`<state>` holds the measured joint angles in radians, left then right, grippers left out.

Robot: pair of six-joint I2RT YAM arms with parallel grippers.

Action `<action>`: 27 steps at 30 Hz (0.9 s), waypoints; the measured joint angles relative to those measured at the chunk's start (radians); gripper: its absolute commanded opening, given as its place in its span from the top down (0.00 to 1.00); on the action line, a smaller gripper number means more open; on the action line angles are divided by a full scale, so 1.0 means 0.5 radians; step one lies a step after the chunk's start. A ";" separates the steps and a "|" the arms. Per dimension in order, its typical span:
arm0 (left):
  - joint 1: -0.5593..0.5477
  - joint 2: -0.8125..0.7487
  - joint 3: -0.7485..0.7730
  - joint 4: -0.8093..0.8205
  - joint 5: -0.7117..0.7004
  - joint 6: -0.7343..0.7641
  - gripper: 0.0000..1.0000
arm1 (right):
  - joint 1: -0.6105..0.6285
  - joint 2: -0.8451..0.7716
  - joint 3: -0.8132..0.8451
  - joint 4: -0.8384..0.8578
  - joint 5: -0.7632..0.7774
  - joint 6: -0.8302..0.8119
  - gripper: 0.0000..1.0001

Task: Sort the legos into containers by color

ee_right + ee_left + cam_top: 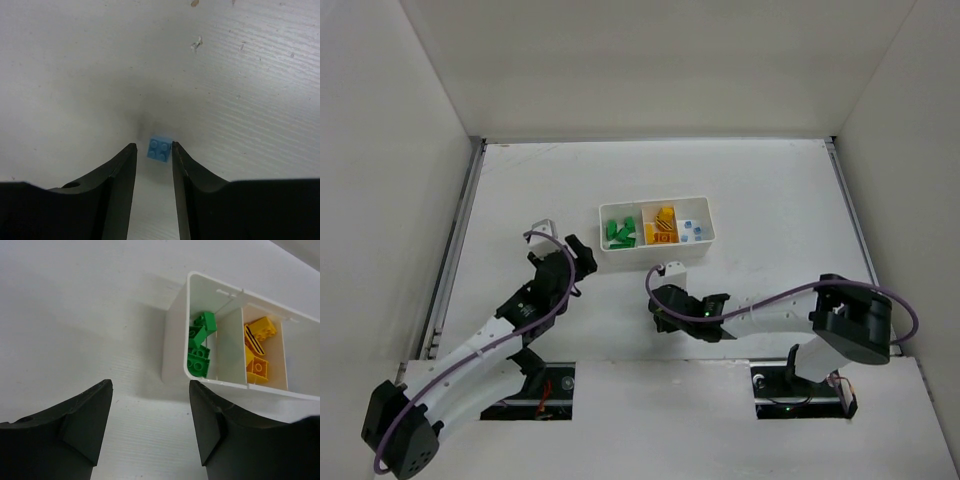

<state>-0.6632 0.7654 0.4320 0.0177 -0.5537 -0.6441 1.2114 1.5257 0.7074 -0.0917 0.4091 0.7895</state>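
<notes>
The white tray (657, 205) stands mid-table with three compartments: green legos (620, 233) on the left, yellow-orange ones (663, 228) in the middle, pale blue ones (692, 230) on the right. My right gripper (660, 300) is low over the table in front of the tray. In the right wrist view it (153, 145) is open around a lone blue lego (160, 149) lying on the table; the lego touches the right finger, with a gap to the left one. My left gripper (570, 255) is open and empty beside the tray's left end (175, 325), where the green legos (200, 347) show.
White walls enclose the table on the left, back and right. A metal rail (455, 250) runs along the table's left side. Small scuff marks (197, 44) lie on the surface beyond the blue lego.
</notes>
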 measured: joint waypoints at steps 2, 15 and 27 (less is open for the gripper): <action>0.008 -0.043 -0.043 -0.022 -0.003 -0.025 0.36 | 0.014 0.045 0.042 -0.044 0.042 0.008 0.71; -0.047 -0.101 -0.214 -0.075 -0.012 -0.128 0.00 | -0.276 -0.373 0.194 -0.217 0.183 -0.192 0.78; -0.072 -0.208 -0.325 -0.074 -0.008 -0.152 0.00 | -1.010 -0.079 0.643 -0.005 0.172 -0.562 0.70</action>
<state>-0.6991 0.6617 0.2695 -0.0193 -0.5579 -0.7200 0.7063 1.4860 1.0290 -0.0944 0.4950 0.5087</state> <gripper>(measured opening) 0.997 0.261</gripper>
